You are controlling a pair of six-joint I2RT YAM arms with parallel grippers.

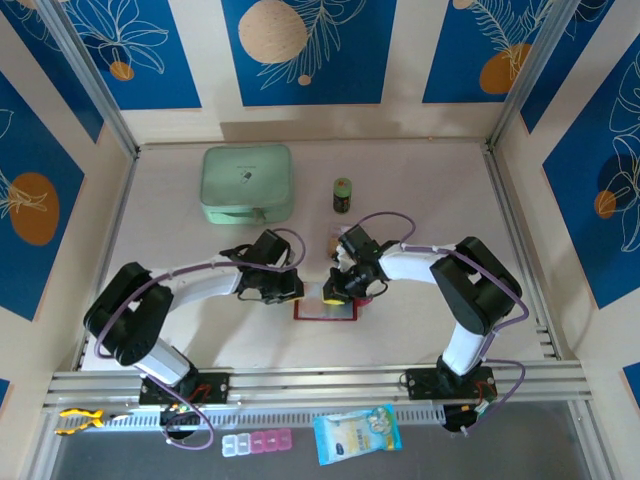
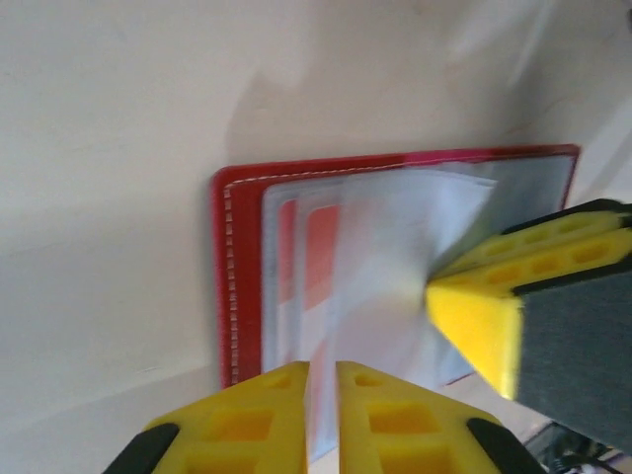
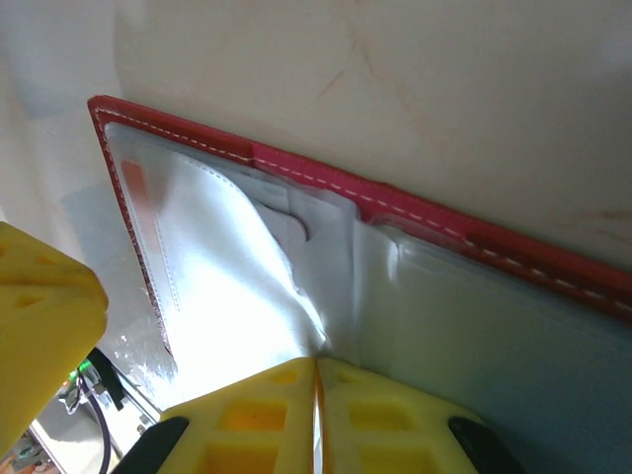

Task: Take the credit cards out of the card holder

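I can't read any words or numbers here. The green case (image 1: 247, 184) has a tiny dark mark and the blue packet (image 1: 357, 433) has print, both too small.

Left arm (image 1: 200, 275) and right arm (image 1: 410, 265) match: white tubular links between bulky black joint housings, each on a black base. A grey-purple cable loops along each arm, and thin red and black wires sit by the bases. The jaws are bright yellow plastic, moulded with square pockets, on black mounts.
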